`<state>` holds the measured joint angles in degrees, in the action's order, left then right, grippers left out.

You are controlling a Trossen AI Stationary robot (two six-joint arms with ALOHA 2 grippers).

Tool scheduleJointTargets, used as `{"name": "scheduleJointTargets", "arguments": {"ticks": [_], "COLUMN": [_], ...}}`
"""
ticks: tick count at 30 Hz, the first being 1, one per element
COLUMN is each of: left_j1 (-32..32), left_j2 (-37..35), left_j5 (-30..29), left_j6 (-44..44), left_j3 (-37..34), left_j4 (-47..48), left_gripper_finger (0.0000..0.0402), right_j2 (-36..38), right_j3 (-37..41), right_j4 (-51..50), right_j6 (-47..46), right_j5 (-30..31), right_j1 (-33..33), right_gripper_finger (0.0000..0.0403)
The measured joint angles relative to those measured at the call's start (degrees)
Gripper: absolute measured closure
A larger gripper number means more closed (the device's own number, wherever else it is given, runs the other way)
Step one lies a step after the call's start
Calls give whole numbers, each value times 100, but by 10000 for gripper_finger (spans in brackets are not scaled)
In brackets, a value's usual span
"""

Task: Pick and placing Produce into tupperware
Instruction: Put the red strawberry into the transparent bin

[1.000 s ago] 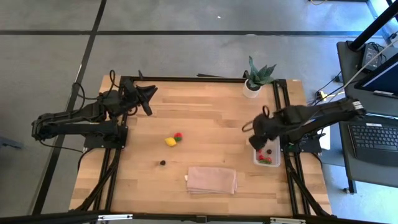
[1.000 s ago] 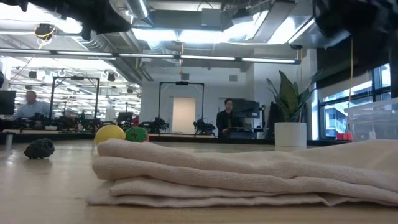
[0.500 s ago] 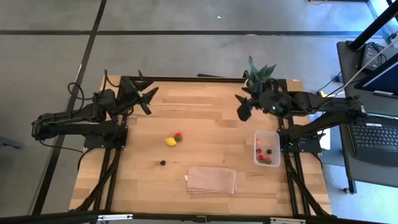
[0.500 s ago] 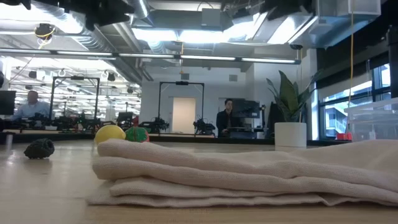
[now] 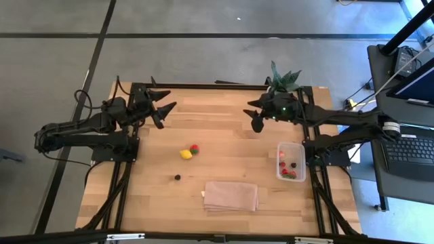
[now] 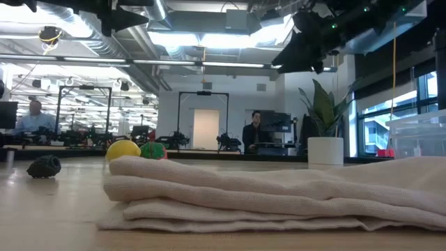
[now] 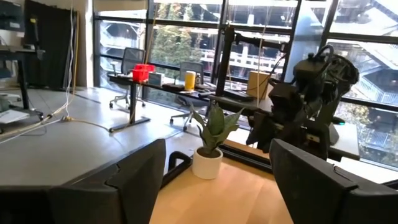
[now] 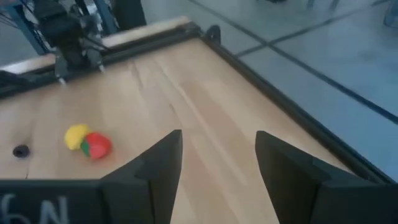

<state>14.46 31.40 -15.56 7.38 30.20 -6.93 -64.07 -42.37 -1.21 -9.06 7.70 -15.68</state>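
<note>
High view: right claw (image 5: 257,120) raised over the far side of the desk (image 5: 224,122), near the potted plant (image 5: 279,85), fingers spread wide, nothing between them. Right wrist view confirms: both dark fingers (image 8: 155,168) apart with bare wood in the gap.

Left claw (image 5: 161,108) hangs over the far left corner of the desk, also spread wide and empty; left wrist view shows its two fingers (image 7: 134,180) well apart, with the plant and the right arm beyond them.

Tupperware (image 5: 291,162) sits at the right edge of the desk, beside the arm's frame. Several small pieces lie inside it, red and dark; exact count unclear.

Loose produce on the wood: yellow piece (image 5: 185,154) and red-and-green piece (image 5: 194,149) touching each other near mid-desk; dark berry (image 5: 177,177) alone, nearer the front edge, apart from the pair. Right wrist view shows the same three.

Folded tan cloth (image 5: 231,196) lies near the front edge, between the berry and the tupperware. Low view: cloth fills the foreground, yellow and red-green pieces behind it, berry off to the side.
</note>
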Motion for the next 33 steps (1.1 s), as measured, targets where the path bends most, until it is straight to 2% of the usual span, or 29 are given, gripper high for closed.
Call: {"name": "scheduleJointTargets", "arguments": {"ticks": [6,11,18,26,29,33], "left_j1": [0,0,0,-50,-149,-229], "left_j2": [0,14,301,1393,1880,2477], "left_j5": [-15,-15,51,1019,1245,1336], "left_j6": [0,-4,-42,-42,-40,639], "left_j3": [0,0,0,4,189,824], "left_j4": [-5,-5,19,33,519,2043], "left_gripper_finger": [120,121,130,128,133,142], "right_j2": [5,7,7,7,7,7], "right_j3": [221,228,228,228,228,228], "right_j4": [468,471,468,523,525,525], "right_j6": [268,770,883,1108,1084,1069], "right_j5": [-26,-24,-13,41,57,56], "right_j1": [-172,-282,-308,-398,-503,-589], "right_gripper_finger": [198,198,198,199,199,199]}}
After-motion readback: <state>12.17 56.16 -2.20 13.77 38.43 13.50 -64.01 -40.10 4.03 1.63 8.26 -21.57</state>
